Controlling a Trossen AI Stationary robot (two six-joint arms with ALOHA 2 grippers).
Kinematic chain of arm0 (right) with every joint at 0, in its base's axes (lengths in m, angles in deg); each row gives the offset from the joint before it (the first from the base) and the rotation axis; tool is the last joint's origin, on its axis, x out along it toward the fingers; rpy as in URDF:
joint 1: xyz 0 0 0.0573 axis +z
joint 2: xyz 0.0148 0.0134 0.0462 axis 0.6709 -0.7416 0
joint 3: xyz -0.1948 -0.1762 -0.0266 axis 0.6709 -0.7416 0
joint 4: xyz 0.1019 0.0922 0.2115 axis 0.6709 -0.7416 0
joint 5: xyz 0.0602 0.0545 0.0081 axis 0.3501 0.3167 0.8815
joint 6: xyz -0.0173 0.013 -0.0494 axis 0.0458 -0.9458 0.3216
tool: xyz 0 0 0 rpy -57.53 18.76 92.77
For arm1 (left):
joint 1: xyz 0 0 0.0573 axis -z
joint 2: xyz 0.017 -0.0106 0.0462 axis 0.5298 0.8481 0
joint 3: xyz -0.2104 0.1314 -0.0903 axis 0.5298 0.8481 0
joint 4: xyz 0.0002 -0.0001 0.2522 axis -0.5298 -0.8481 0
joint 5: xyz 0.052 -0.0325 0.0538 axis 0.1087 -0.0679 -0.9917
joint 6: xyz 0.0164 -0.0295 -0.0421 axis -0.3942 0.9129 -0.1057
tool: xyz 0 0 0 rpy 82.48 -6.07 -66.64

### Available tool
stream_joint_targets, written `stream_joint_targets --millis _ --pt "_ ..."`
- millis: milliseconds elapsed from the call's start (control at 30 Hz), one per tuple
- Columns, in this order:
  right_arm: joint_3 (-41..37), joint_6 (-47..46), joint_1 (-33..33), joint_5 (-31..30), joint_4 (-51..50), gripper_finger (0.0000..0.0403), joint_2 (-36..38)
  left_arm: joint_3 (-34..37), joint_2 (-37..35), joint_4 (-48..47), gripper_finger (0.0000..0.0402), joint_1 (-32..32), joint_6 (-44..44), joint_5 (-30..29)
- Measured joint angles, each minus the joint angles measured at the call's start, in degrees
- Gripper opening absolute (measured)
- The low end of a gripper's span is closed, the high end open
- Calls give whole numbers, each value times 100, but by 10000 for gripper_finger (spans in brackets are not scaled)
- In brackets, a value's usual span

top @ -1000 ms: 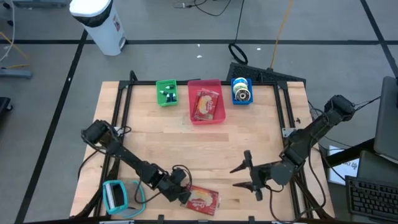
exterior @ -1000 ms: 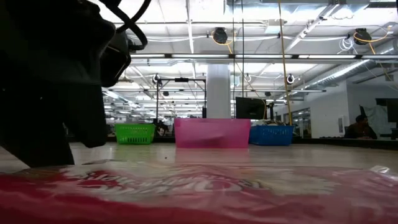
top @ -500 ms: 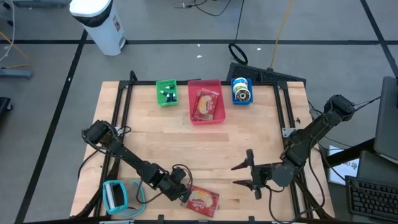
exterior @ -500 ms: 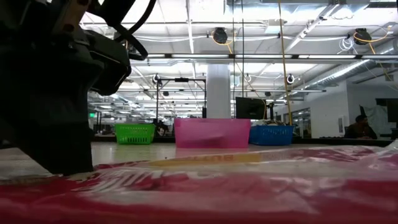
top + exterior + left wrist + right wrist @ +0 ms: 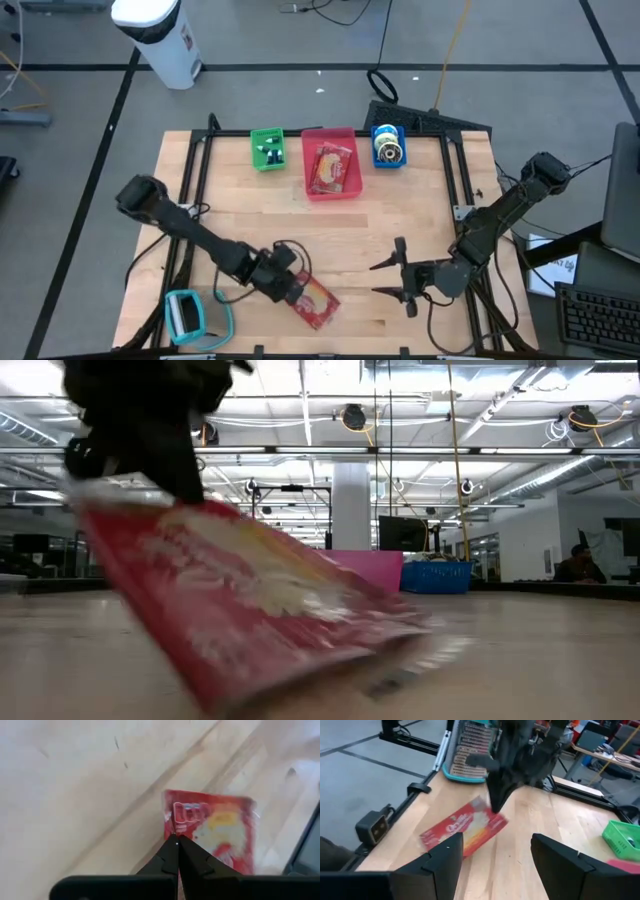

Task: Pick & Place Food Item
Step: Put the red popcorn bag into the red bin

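A red food packet point(image 5: 313, 301) is held up at a slant near the table's front edge. My left gripper point(image 5: 289, 287) is shut on it; the same gripper point(image 5: 497, 806) shows from the front in the right wrist view. My right gripper point(image 5: 392, 281) stands open to the packet's right, level and empty. At the far edge sits a pink basket point(image 5: 350, 190) with another red packet point(image 5: 329, 168) lying in it. My left gripper pinches the packet's edge near one end point(image 5: 171, 827) between its two shut fingers point(image 5: 167, 855). The fingers come slanting down from the table's left. The packet point(image 5: 240, 600) hangs tilted below them, its held end raised; whether its lower end touches the table, I cannot tell.
A green basket point(image 5: 267, 150) and a blue basket point(image 5: 388, 147) flank the pink one at the far edge. A teal basket point(image 5: 185, 315) lies at the near left corner. Bare wood point(image 5: 400, 215) stretches between the packet and the baskets.
My left gripper has shut on the packet, then risen and drawn toward the far edge, tipping as it went. The packet, flat on the table before, now has its held end lifted, hangs slanted, and has turned about.
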Motion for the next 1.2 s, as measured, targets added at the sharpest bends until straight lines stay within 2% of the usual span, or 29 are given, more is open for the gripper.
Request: stream_joint_targets --millis 167,333,433,567,700,833,967,1067,1200 --pt "0 -10 -305 3 7 221 0 -998 -324 -1488 1 -266 -1246 -290" --pt "2 -8 -935 67 108 221 -4 -2207 -266 -2451 0 -538 -2627 -352" --pt "2 -8 -1493 638 104 221 -4 -2587 -248 -2478 0 -703 -3404 -452" --pt "2 183 -2302 2003 374 221 -76 -2760 -263 -2467 0 -914 -4182 -421" --pt "3 758 -2857 2749 930 221 -290 -2760 -253 -2514 0 -1162 -4710 -170" --pt "9 961 -3347 3689 1370 222 -647 -2769 -256 -2602 0 -1368 -5088 -60" --pt "18 908 -3741 4112 1775 222 -1010 -2769 -257 -2612 0 -1567 -5483 223" --pt "150 901 -3966 4326 1744 222 -1252 -2769 -261 -2604 0 -1688 -5744 276" --pt "479 898 -4124 4911 1761 222 -1529 -2775 -264 -2607 0 -1839 -6014 341"
